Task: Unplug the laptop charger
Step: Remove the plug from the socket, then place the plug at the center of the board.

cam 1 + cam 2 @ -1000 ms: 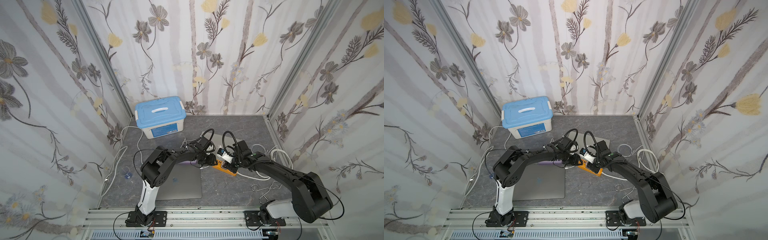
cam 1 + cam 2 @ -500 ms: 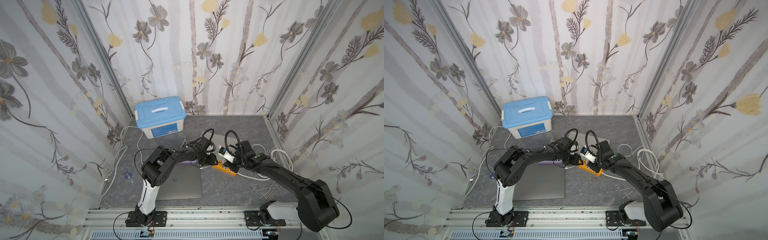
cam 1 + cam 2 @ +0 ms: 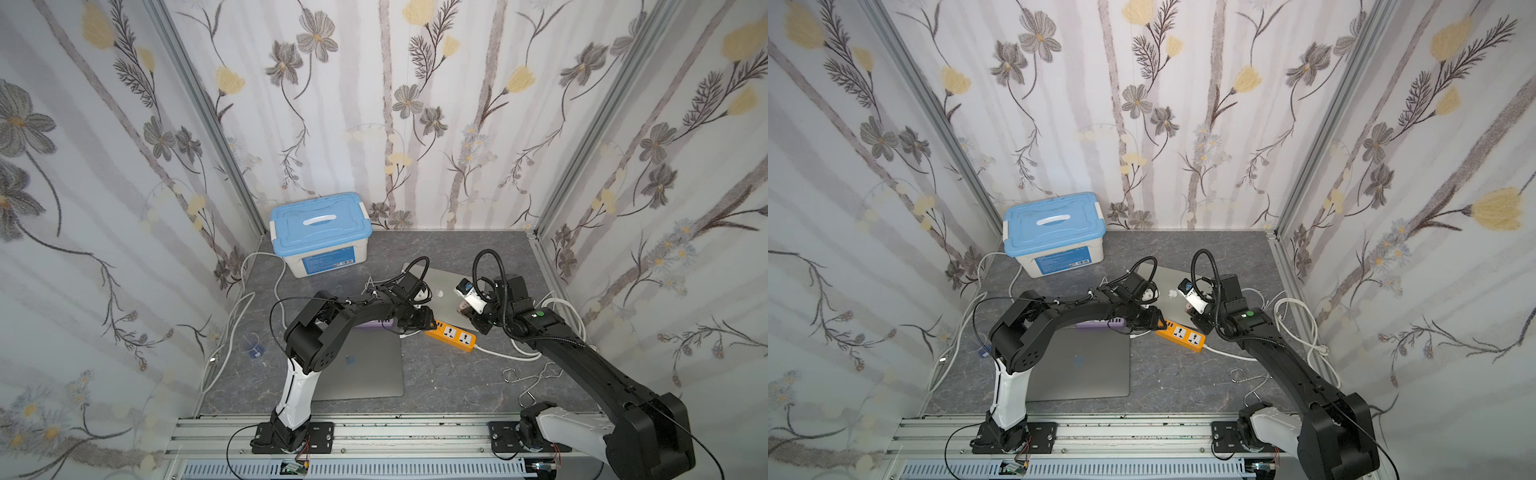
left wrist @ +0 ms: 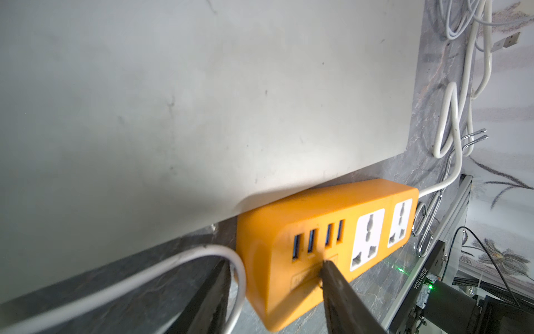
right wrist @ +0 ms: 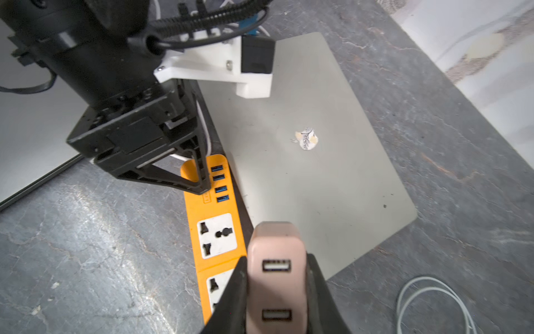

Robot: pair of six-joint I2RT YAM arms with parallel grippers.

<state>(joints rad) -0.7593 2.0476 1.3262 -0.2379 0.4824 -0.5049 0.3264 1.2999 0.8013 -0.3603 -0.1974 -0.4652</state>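
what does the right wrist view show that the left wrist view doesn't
Only the right wrist view: the pink charger, clamped in the right gripper and clear of the sockets. Only the left wrist view: a metal wire hanger. Both: the orange power strip with its two sockets empty, the silver laptop beside it, and the left gripper with one finger on the strip's USB end.

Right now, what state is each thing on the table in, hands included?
Charger: unplugged, held clear of the power strip.
Power strip: both sockets and all USB ports empty.
Silver laptop: closed.
Grey laptop: closed.
Storage box: lid on.
Left hand: open, one fingertip on the power strip's USB end.
Right hand: shut on the charger.
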